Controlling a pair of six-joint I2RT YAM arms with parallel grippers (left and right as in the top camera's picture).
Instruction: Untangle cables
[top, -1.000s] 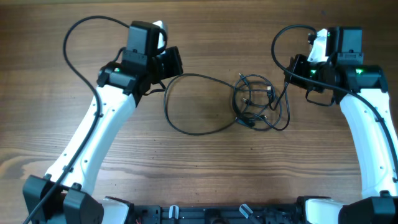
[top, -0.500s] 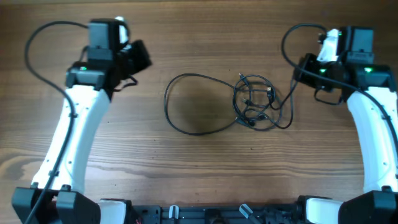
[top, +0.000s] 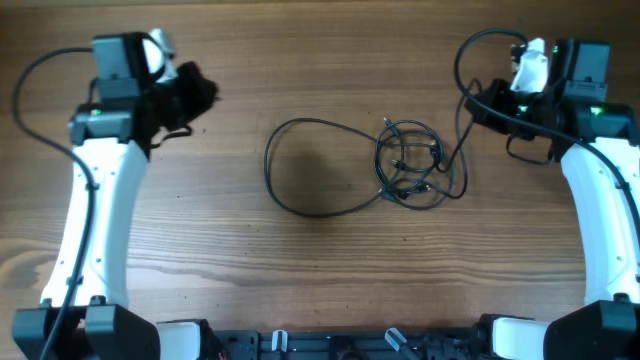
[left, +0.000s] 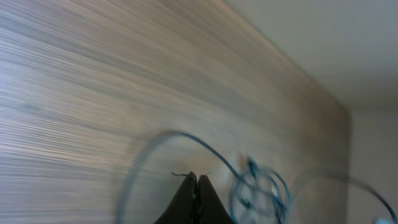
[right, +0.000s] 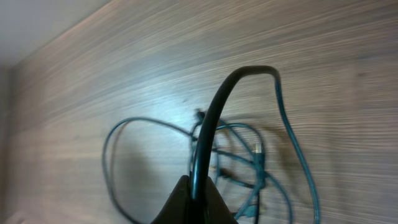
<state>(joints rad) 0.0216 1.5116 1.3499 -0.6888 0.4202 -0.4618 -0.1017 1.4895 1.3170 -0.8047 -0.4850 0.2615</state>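
Observation:
The cables lie mid-table as one wide black loop (top: 266, 168) joined to a small knotted bundle (top: 405, 165). One strand rises from the bundle's right side to my right gripper (top: 482, 102), which is shut on it. In the right wrist view that strand (right: 214, 118) arcs up out of the pinched jaws of the right gripper (right: 198, 182), with the bundle (right: 249, 163) on the wood beyond. My left gripper (top: 200, 93) is far off at the upper left. It is shut with nothing in it. Its tips (left: 198, 178) point towards the loop (left: 180, 134) and the bundle (left: 261, 190).
The wooden table (top: 320, 270) fills the overhead view. Thick black arm wires (top: 470, 45) arch beside the left arm (top: 30, 75) and above the right arm. Both arm bases (top: 100, 335) stand at the front edge.
My left arm has swung left, away from the wide loop, jaws still shut. The right gripper has shifted slightly right and back with the strand in it.

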